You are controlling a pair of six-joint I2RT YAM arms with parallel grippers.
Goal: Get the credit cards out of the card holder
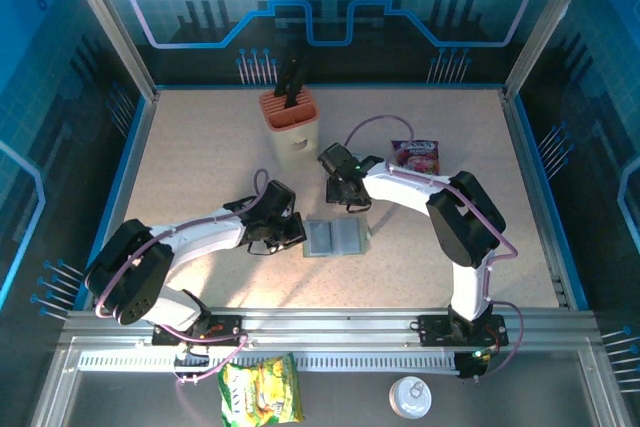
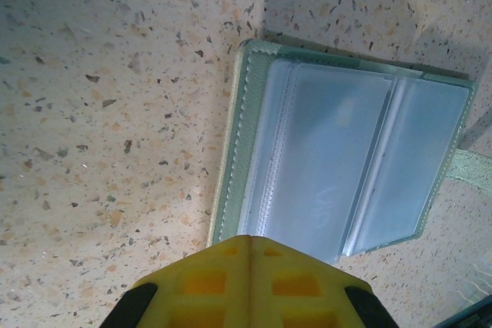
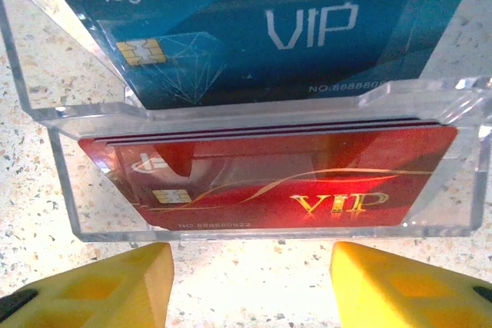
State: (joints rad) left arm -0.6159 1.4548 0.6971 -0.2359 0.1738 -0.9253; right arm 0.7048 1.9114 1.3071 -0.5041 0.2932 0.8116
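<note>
From above, the left gripper (image 1: 290, 235), fingers together, sits at the edge of the open card holder (image 1: 335, 238). Its wrist view: the soft holder lies just ahead, pockets perhaps empty. The right gripper (image 3: 250, 274) has its fingers apart; just ahead, a clear stand (image 3: 69, 197) holds the credit cards (image 3: 292, 186). They are stiff and slippery, best pinched by the edges, and printed "VIP" and "logo".
</note>
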